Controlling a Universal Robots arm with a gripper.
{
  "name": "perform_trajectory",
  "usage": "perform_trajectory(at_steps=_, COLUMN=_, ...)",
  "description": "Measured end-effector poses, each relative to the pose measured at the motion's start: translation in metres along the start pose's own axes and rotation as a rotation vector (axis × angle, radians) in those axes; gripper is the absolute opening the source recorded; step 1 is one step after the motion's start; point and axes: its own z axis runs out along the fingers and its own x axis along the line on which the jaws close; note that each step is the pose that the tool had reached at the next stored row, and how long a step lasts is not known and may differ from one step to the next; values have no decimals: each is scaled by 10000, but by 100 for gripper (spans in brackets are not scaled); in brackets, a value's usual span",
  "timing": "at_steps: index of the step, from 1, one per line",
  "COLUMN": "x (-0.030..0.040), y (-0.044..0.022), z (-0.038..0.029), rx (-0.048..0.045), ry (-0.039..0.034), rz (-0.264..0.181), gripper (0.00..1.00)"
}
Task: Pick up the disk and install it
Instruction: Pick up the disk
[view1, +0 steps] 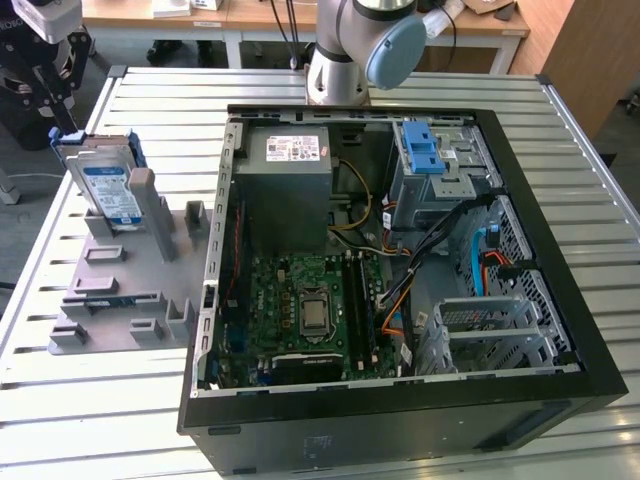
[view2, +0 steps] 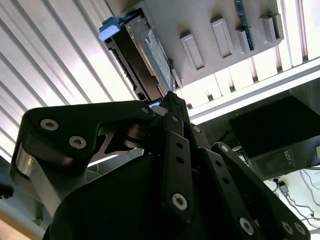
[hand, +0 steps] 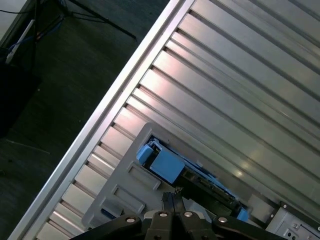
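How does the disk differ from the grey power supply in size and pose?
The disk is smaller and thinner; the power supply is a bulky box. The disk leans on edge in a grey holder outside the case; the power supply sits inside it. Both carry labels.

- exterior view: bright, even overhead light; table (view1: 150, 110) carries a soft sheen; computer case (view1: 400, 430) interior is shaded along its walls.
- second wrist view: slats blown out to white glare; gripper (view2: 170, 97) reads as an underexposed, soft-focus mass.
- first wrist view: streaked reflections on slats; floor (hand: 50, 75) dim.
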Motion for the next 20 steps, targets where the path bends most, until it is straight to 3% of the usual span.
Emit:
perform_trajectory(at_steps=5, x=0, y=0, z=0, rx=0, ry=0, rz=-37, gripper=11)
perform_trajectory(at_steps=8, x=0, y=0, z=1, rx=-3, ry=7, rz=-311, gripper=11)
perform_trajectory(at_steps=20, x=0, y=0, z=3, rx=-29, ry=61, rz=-2370, gripper=11)
